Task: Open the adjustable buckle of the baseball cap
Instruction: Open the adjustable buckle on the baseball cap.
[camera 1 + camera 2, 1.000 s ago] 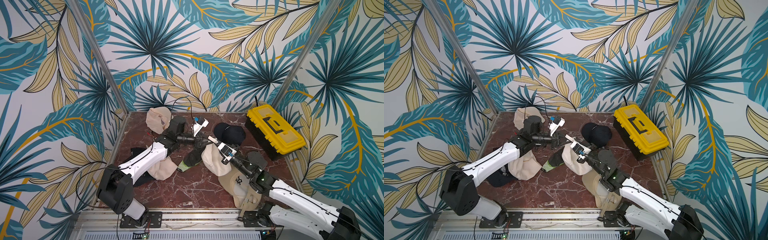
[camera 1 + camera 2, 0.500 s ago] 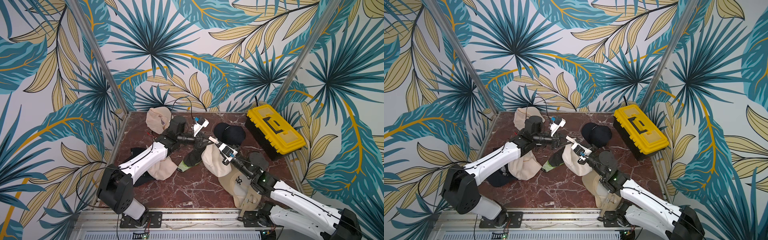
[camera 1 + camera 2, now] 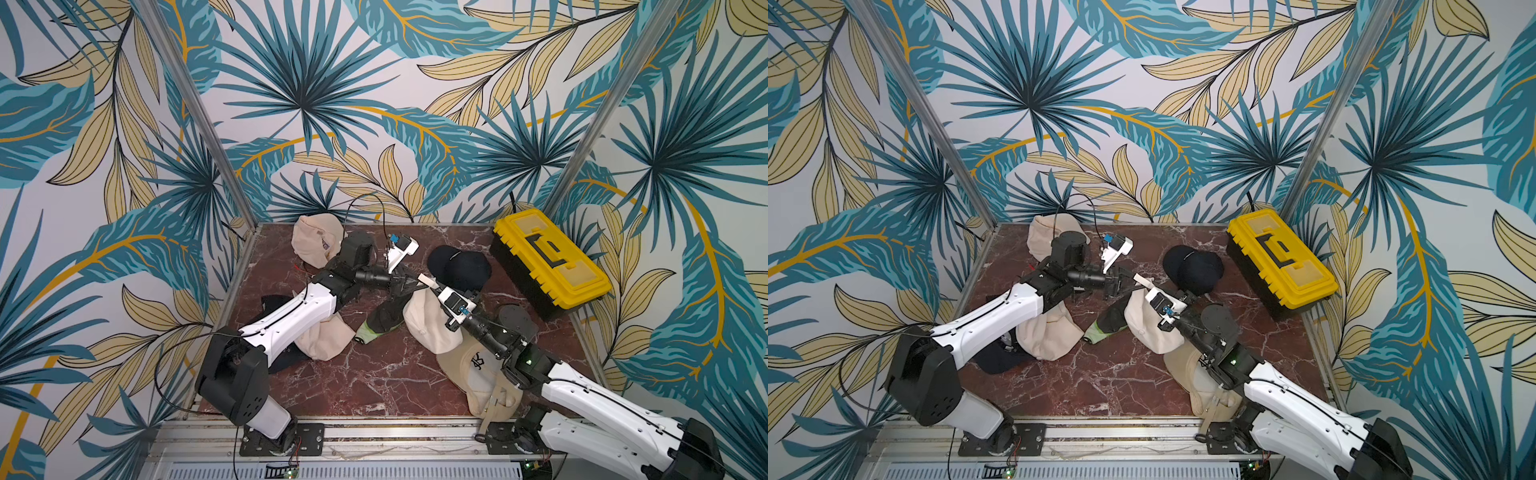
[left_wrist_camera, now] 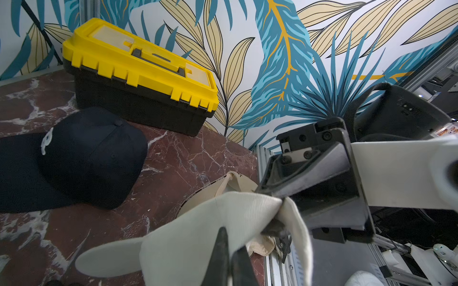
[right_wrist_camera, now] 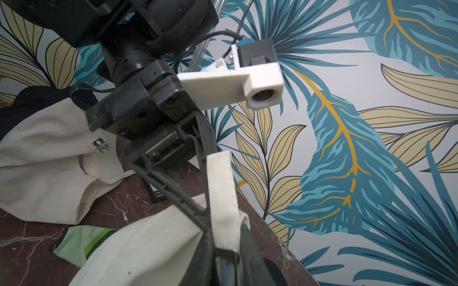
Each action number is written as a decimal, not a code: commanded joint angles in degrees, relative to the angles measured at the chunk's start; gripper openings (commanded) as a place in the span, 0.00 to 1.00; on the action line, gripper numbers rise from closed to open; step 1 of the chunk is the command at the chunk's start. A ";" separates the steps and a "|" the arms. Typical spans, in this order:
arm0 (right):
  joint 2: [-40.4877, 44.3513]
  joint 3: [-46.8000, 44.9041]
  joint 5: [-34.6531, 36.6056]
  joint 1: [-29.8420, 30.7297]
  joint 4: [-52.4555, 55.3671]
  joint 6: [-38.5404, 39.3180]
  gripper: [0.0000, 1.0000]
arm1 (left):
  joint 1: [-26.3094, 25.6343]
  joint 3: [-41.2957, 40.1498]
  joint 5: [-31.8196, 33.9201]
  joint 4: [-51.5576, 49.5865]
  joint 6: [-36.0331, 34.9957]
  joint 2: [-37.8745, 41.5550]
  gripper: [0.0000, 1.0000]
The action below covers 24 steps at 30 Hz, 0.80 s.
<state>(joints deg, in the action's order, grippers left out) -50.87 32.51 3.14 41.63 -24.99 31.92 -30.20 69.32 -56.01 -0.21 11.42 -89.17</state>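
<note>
Table: red marble, filling the lower centre of both top views.

Left arm: base at the lower left of the frame. The links run up and right, high over the table, to frame centre.

Right arm: base at the lower right. The links run up and left to the same spot, so the left gripper and right gripper meet tip to tip.

Toolbox: yellow, lid closed, right of centre, well apart from both grippers.

Cap: cream, at frame centre, just below the meeting point. Its crown hangs well above the table and its rear edge is lifted to the fingertips. A black cap lies just above and right of it.

Strap: cream, passing between the right gripper's fingers, with its free end projecting beyond them.

Left gripper: fingers pressed together, pinching the cap's cloth beside the strap.

Right gripper: fingers narrowly parted, around the strap but not closed on it.

Buckle: cannot be made out.
</note>
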 commanded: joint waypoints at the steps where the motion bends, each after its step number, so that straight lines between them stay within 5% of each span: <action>1: 6.75 -0.78 -0.50 0.39 -5.42 -1.00 0.21 | 8.74 1.02 22.52 0.39 2.01 -2.15 0.00; 24: 8.86 -1.21 -0.76 0.43 -5.20 -1.03 0.21 | 9.82 1.34 22.28 0.39 2.11 -3.22 0.00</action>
<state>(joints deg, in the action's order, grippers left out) -49.08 31.88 2.94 41.67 -23.99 31.70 -30.20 69.43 -56.55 0.23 11.86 -89.56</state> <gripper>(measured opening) 0.215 0.050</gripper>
